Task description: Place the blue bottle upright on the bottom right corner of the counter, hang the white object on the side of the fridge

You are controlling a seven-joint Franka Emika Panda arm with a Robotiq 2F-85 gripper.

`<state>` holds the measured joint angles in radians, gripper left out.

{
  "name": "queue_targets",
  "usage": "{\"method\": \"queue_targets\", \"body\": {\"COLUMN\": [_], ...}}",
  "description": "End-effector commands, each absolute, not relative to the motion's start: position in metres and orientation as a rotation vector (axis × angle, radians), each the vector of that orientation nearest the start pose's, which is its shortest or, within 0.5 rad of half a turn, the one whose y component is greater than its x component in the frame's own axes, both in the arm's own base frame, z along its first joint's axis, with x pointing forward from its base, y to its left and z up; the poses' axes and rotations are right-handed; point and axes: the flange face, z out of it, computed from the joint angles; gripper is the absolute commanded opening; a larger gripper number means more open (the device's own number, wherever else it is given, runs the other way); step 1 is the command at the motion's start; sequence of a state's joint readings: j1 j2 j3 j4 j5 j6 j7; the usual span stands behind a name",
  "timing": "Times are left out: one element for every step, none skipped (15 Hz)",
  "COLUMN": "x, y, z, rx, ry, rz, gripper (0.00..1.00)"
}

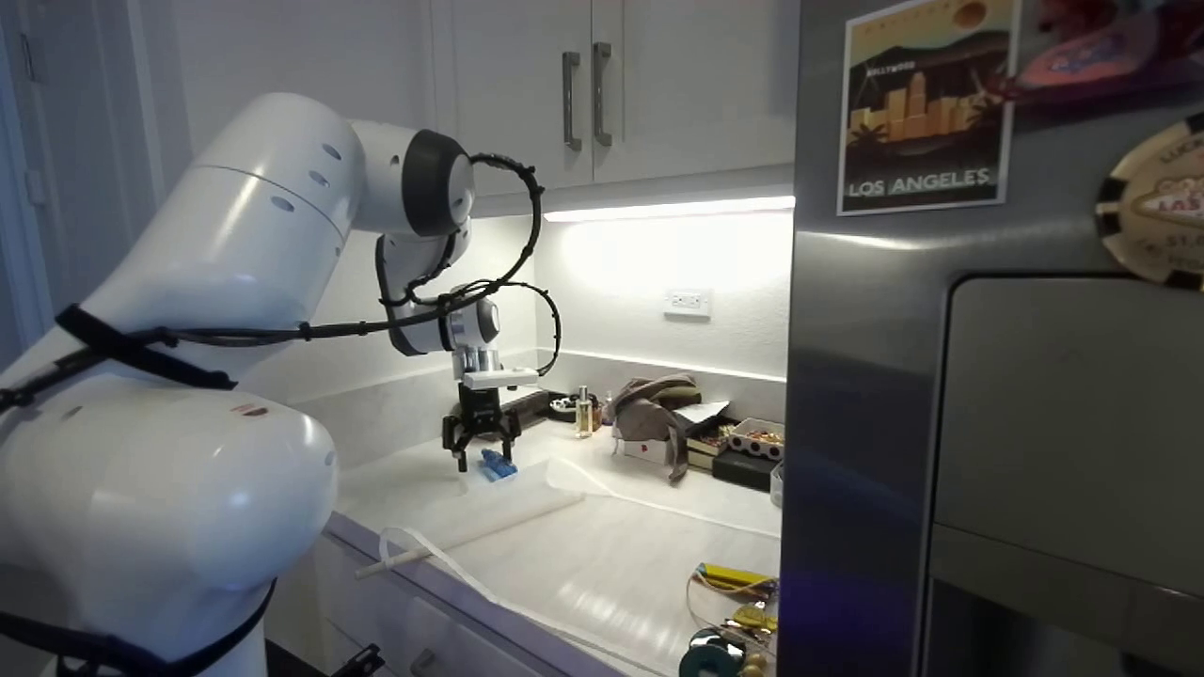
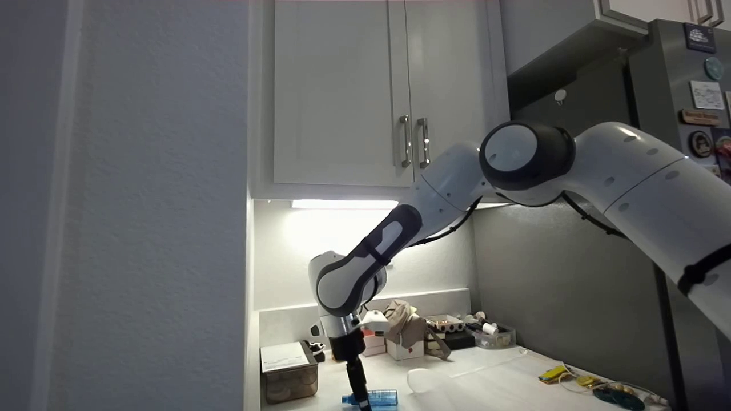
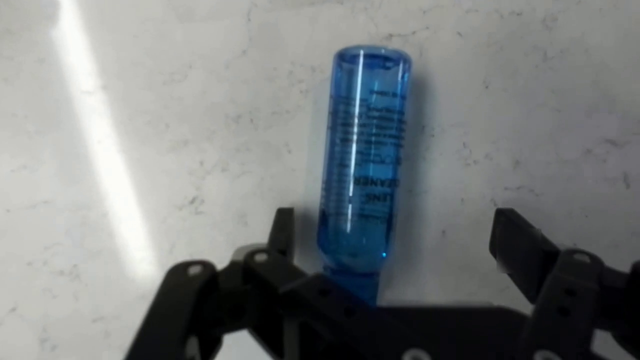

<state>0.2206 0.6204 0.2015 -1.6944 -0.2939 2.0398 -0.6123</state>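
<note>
The blue bottle (image 3: 364,160) lies on its side on the white counter (image 3: 525,100), its neck towards my gripper (image 3: 395,229). The gripper is open, with a finger on each side of the bottle, nearer on the left, touching neither side visibly. The cap end is hidden behind the gripper. In both exterior views the gripper (image 1: 485,461) (image 2: 363,404) is low over the bottle (image 1: 497,464) (image 2: 384,398). The white object (image 1: 499,515), a thin see-through sheet with a rod-like edge, lies spread on the counter; it also shows in an exterior view (image 2: 457,394). The grey fridge (image 1: 865,376) (image 2: 565,279) stands beside the counter.
A round white hook (image 2: 560,96) is on the fridge's side. A yellow item (image 1: 732,576) with cords and small things lies near the fridge. Along the back wall stand a small glass bottle (image 1: 583,414), a brown cloth (image 1: 644,414), a dotted tray (image 1: 757,440) and a lidded box (image 2: 290,383).
</note>
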Motion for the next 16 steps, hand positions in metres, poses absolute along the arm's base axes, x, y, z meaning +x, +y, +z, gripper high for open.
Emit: {"method": "queue_targets", "body": {"x": [0.604, 0.604, 0.605, 0.606, 0.607, 0.608, 0.609, 0.610, 0.611, 0.612, 0.613, 0.613, 0.614, 0.615, 0.615, 0.616], "y": [0.248, 0.248, 0.248, 0.247, 0.247, 0.245, 0.244, 0.243, 0.242, 0.240, 0.239, 0.238, 0.237, 0.236, 0.235, 0.234], "z": [0.228, 0.230, 0.231, 0.233, 0.235, 0.237, 0.240, 0.241, 0.242, 0.243, 0.243, 0.244, 0.244, 0.245, 0.247, 0.249], "rx": [-2.674, -2.678, -2.680, -2.685, -2.690, -2.693, -2.697, -2.699, -2.700, -2.702, -2.704, -2.705, -2.708, -2.710, -2.710, -2.710], "ry": [-1.800, -1.802, -1.803, -1.799, -1.798, -1.795, -1.791, -1.787, -1.783, -1.780, -1.775, -1.772, -1.767, -1.758, -1.743, -1.728], "rz": [0.437, 0.430, 0.426, 0.419, 0.408, 0.401, 0.394, 0.389, 0.382, 0.380, 0.375, 0.373, 0.369, 0.363, 0.345, 0.323], "gripper": [0.72, 0.71, 0.68, 0.60, 0.52, 0.44, 0.37, 0.28, 0.21, 0.15, 0.10, 0.10, 0.10, 0.10, 0.10, 0.10]}}
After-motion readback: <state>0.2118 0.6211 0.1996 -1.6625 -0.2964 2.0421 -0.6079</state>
